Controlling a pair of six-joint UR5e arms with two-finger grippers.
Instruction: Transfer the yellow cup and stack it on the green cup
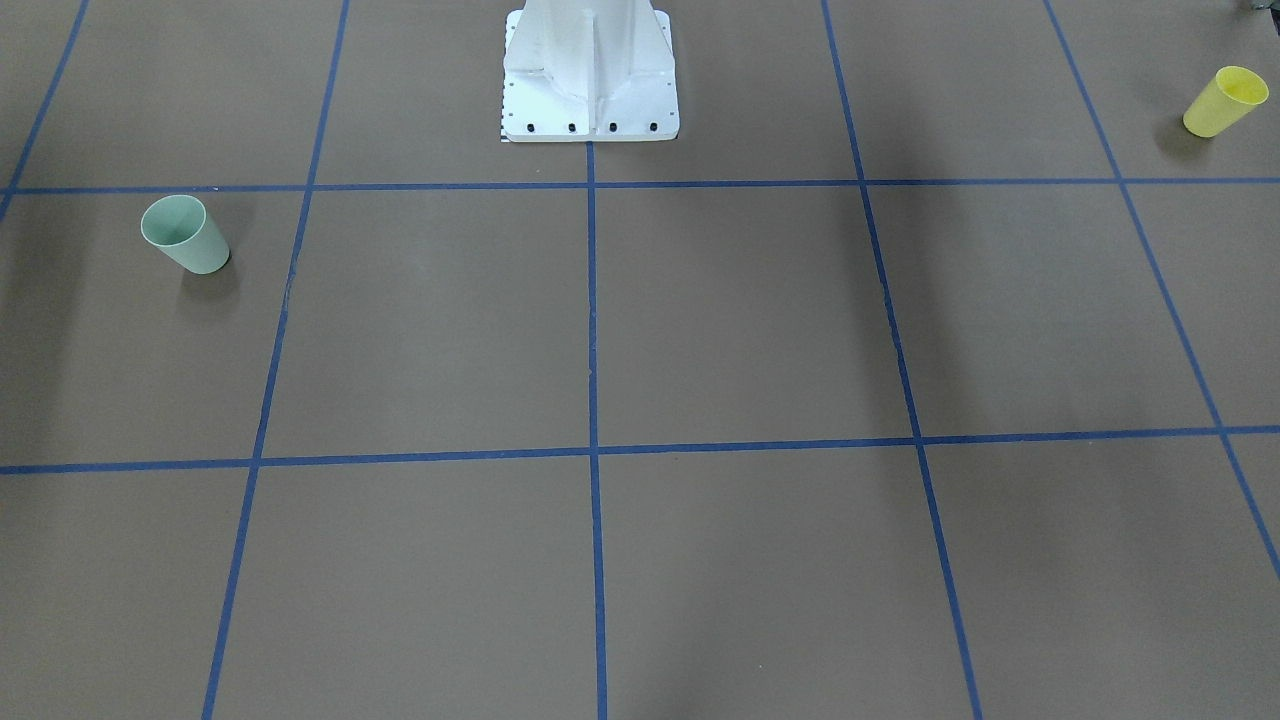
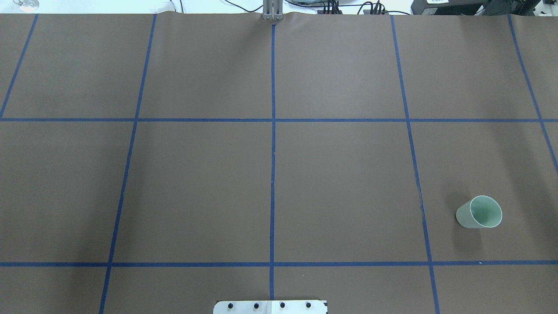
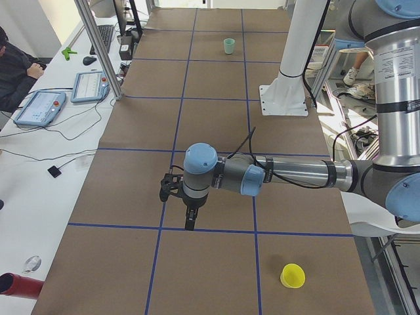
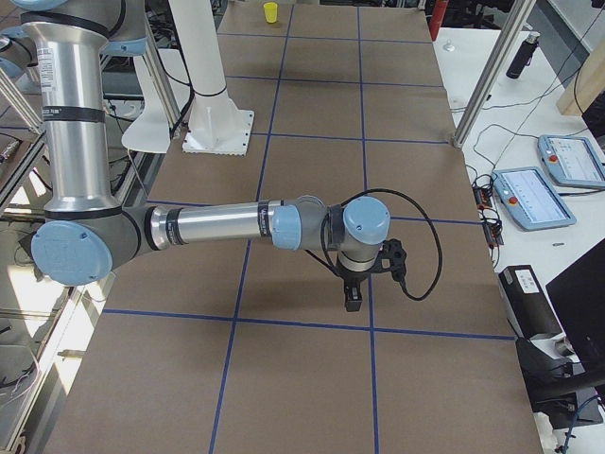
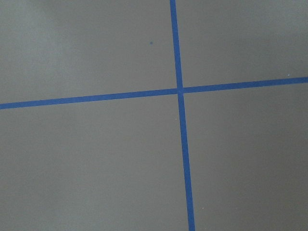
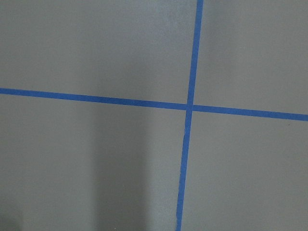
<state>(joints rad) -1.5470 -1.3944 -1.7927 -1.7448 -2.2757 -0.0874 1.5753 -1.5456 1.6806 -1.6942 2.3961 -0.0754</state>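
Standing mouth-up far either side of the white robot pedestal [image 1: 590,80], the bright yellow plastic tumbler [image 1: 1225,100] and pale mint-green plastic tumbler [image 1: 185,235] sit well apart — likely one per arm. Before the pedestal the left claw [image 3: 190,220] and right claw [image 4: 354,298] hang cupless — how open, I cannot tell.
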